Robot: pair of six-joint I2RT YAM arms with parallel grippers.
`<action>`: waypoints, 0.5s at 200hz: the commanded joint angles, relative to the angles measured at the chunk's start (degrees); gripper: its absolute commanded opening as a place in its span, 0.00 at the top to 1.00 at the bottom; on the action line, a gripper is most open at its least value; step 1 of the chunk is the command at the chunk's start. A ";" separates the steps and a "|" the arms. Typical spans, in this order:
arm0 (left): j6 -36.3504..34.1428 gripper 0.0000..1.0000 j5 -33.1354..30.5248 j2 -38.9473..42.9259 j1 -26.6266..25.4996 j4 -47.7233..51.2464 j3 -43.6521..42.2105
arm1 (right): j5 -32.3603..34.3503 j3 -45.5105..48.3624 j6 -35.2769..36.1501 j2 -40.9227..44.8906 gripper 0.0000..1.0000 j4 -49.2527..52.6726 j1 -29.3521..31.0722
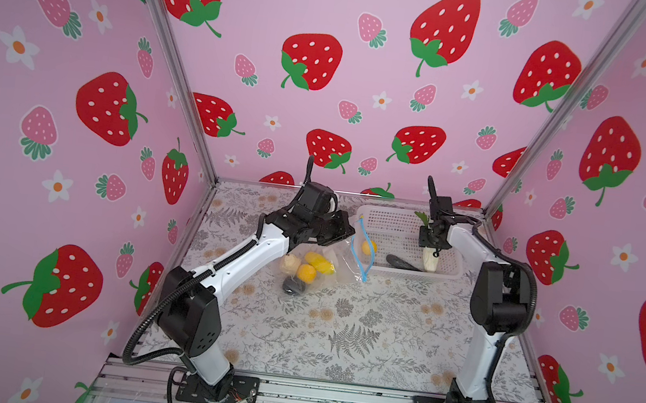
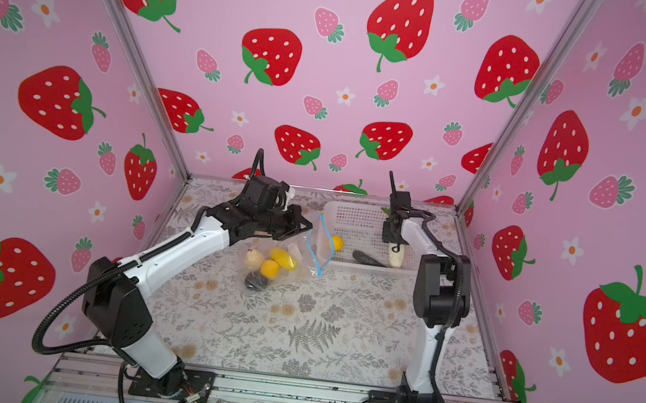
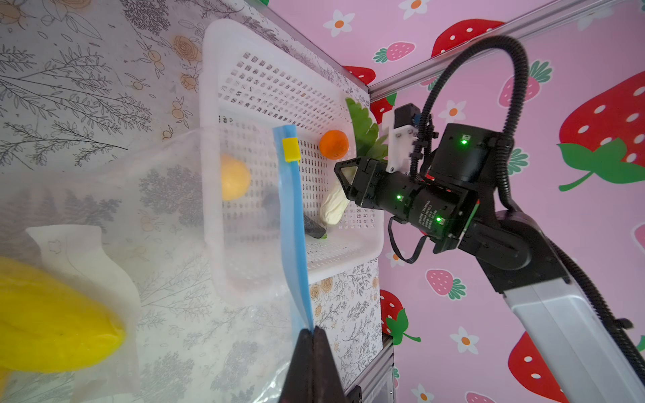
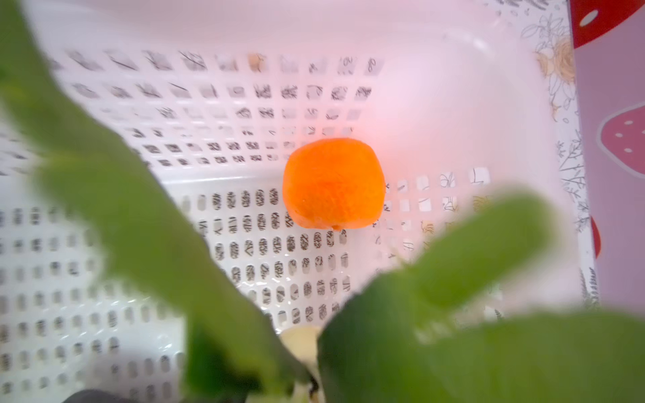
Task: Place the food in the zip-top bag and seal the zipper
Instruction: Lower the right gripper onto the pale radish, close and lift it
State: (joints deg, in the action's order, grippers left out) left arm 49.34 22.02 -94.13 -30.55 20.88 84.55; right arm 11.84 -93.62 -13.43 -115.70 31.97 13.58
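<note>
Only my left claw gripping.
Left claw (image 3: 311,335) closed on light blue zipper strip (image 3: 295,216) of crinkly clear zip-top bag (image 1: 342,264), on counter (image 1: 338,338) beside white perforated basket (image 1: 390,219); right claw (image 1: 431,245) part open at cream-white leafy vegetable (image 1: 430,261) in basket.

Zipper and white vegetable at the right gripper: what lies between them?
In both top views, a yellow-orange fruit by the zipper, then a dark grey piece on the basket floor, before the white vegetable.

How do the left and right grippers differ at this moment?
The left gripper is shut on the blue strip of the bag; the right gripper is part open at a white vegetable with green leaves. The left gripper reaches sideways; the right gripper points down into the basket. Only the left one holds something.
</note>
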 commanded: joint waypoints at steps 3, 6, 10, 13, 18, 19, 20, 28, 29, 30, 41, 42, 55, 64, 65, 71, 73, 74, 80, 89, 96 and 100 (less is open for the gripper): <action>-0.21 1.00 -0.31 -0.02 -0.26 0.50 2.23 | -7.73 1.70 -1.28 4.71 0.48 -2.32 -0.39; -0.21 1.00 -0.31 -0.01 -0.33 0.52 2.23 | -8.13 1.87 -1.32 4.98 0.48 -2.56 -0.40; -0.19 1.00 -0.31 -0.04 -0.32 0.56 2.23 | -9.10 2.20 -1.54 5.71 0.48 -3.05 -0.39; -0.21 1.00 -0.36 -0.01 -0.38 0.52 2.22 | -9.46 2.28 -1.63 6.02 0.48 -3.36 -0.38; -0.21 1.00 -0.39 -0.08 -0.35 0.53 2.23 | -10.60 2.77 -1.83 6.77 0.48 -4.13 -0.33; -0.21 1.00 -0.39 -0.04 -0.37 0.54 2.21 | -10.78 2.84 -1.89 6.92 0.48 -4.25 -0.32; -0.21 1.00 -0.40 -0.02 -0.34 0.55 2.20 | -11.00 2.93 -1.92 7.08 0.48 -4.40 -0.32; -0.19 1.00 -0.47 -0.05 -0.31 0.57 2.19 | -12.36 3.76 -2.40 8.23 0.48 -5.65 -0.32; -0.20 1.00 -0.48 -0.03 -0.31 0.61 2.15 | -12.54 3.87 -2.44 8.35 0.48 -5.80 -0.31; -0.21 1.00 -0.48 -0.06 -0.31 0.63 2.17 | -12.71 4.01 -2.50 8.50 0.48 -5.96 -0.36; -0.12 1.00 -0.59 -0.11 -0.31 0.57 2.10 | -14.31 5.50 -3.20 9.88 0.52 -8.15 -0.32; -0.12 1.00 -0.63 -0.10 -0.31 0.56 2.10 | -14.43 5.66 -3.28 10.06 0.52 -8.37 -0.36; -0.13 1.00 -0.58 -0.16 -0.37 0.58 2.11 | -15.99 7.34 -4.09 11.48 0.53 -10.46 -0.32; -0.04 1.00 -0.60 -0.18 -0.33 0.56 2.14 | -16.44 8.34 -4.60 12.21 0.53 -11.65 -0.31; -0.04 1.00 -0.63 -0.18 -0.27 0.56 2.12 | -16.42 8.44 -4.64 12.23 0.53 -11.66 -0.31; -0.04 1.00 -0.66 -0.23 -0.33 0.56 2.18 | -16.51 8.86 -4.84 12.68 0.53 -11.97 -0.33; -0.04 1.00 -0.66 -0.19 -0.31 0.52 2.15 | -16.59 8.98 -4.91 12.76 0.53 -12.07 -0.27; -0.04 1.00 -0.66 -0.19 -0.35 0.50 2.17 | -16.59 8.98 -4.91 12.76 0.53 -12.07 -0.27; -0.04 1.00 -0.71 -0.19 -0.31 0.55 2.16 | -16.77 9.38 -5.09 13.08 0.53 -12.43 -0.33; -0.06 1.00 -0.75 -0.26 -0.32 0.56 2.22 | -17.61 9.83 -5.57 13.53 0.54 -12.72 -0.29; -0.04 1.00 -0.76 -0.34 -0.35 0.60 2.33 | -18.48 10.27 -6.26 13.90 0.54 -12.72 -0.30; -0.04 1.00 -0.75 -0.42 -0.33 0.58 2.32 | -18.88 10.44 -6.52 14.08 0.54 -13.95 -0.31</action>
State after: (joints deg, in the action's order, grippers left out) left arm 49.34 21.58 -94.13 -30.65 20.99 84.58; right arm -3.33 -84.90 -17.50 -103.72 21.47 13.58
